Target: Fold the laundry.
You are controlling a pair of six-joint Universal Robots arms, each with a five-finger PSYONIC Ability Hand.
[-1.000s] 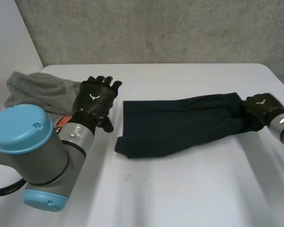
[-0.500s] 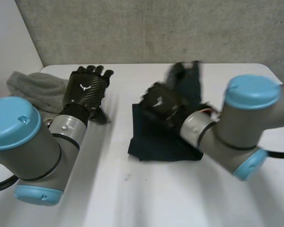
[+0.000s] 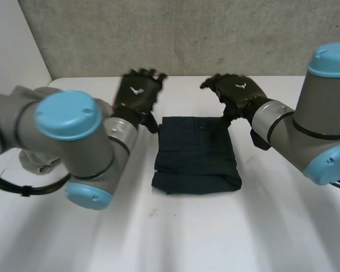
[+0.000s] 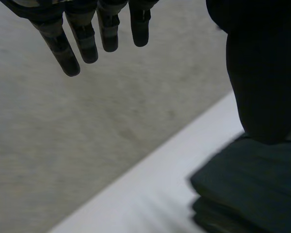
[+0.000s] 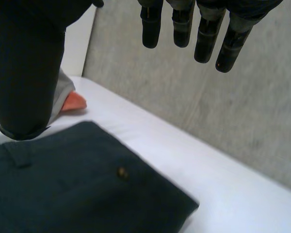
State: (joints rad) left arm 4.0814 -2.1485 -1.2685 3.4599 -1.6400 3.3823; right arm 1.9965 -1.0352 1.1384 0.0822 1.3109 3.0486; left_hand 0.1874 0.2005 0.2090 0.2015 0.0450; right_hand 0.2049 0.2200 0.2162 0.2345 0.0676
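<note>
I'm looking at the dark navy folded garment (image 3: 195, 153), a neat rectangle on the white table (image 3: 175, 238), with its far edge just below both sets of fingertips. My left hand (image 3: 136, 95) hangs over the far-left corner, fingers (image 4: 82, 36) straight and spread well off the thumb, holding nothing. The right hand (image 3: 238, 92) mirrors it over the far-right corner, fingers (image 5: 182, 26) likewise straight, with a wide empty gap to the thumb. I cannot tell whether either thumb tip grazes the cloth. A small brass-coloured button (image 5: 120, 171) sits on the top layer under the right palm, and the folded edges beneath the left thumb stack in clean layers. Beyond the fingertips of both hands, a strip of bare table runs to the grey concrete wall (image 3: 175, 34). Past the right thumb lie a crumpled grey cloth (image 5: 62, 97) and a small orange object (image 5: 73, 103), apart from the garment. Wide open table lies behind both wrists.
</note>
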